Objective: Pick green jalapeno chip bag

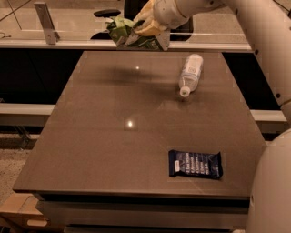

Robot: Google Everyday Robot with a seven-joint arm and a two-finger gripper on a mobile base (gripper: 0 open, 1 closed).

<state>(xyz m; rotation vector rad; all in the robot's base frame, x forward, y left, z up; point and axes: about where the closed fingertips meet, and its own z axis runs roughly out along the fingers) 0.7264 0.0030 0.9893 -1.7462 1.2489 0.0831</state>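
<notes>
The green jalapeno chip bag [122,31] is a wrinkly green bag with pale patches, held in the air above the far edge of the table [100,150]. My gripper [142,28] is shut on the bag's right part and holds it well clear of the tabletop. The white arm comes in from the upper right. Part of the bag is hidden behind the fingers.
A plastic bottle [190,74] lies on its side at the far right of the table. A flat dark blue packet [195,164] lies near the front right. A counter with a metal post [45,22] and a dark chair [109,12] stand behind the table.
</notes>
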